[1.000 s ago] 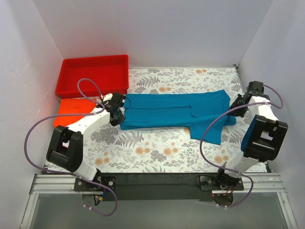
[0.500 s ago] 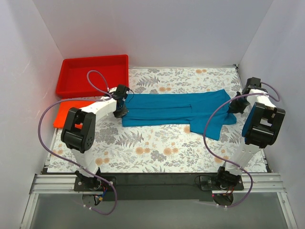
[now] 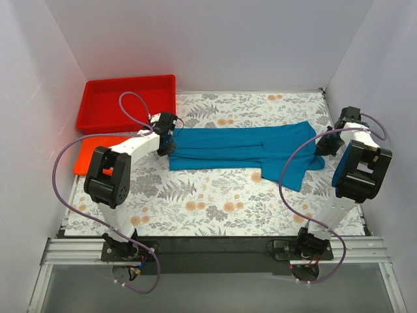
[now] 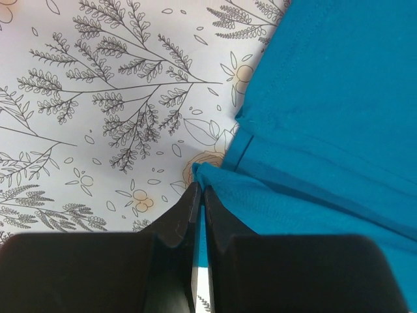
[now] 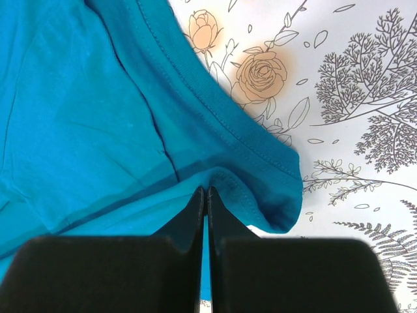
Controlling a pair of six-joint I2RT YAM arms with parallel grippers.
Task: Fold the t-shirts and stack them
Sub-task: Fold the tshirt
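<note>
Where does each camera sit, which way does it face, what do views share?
Top external: above and behind the left arm and right arm, looking down on the table; both show.
Left wrist: on that arm, facing down past the left gripper, shut on the teal shirt.
Right wrist: likewise, right gripper pinching the same shirt.
Shared: teal shirt, floral table.

We see a table [image 3: 215, 202] covered in a white floral print. A teal-blue t-shirt [image 3: 228, 150] lies flat across its far half, stretched left to right, one sleeve pointing toward the near edge. A red plastic tray [image 3: 104, 104] sits in the far left corner. An orange-red t-shirt [image 3: 91, 153], seemingly folded, lies just in front of it.
</note>
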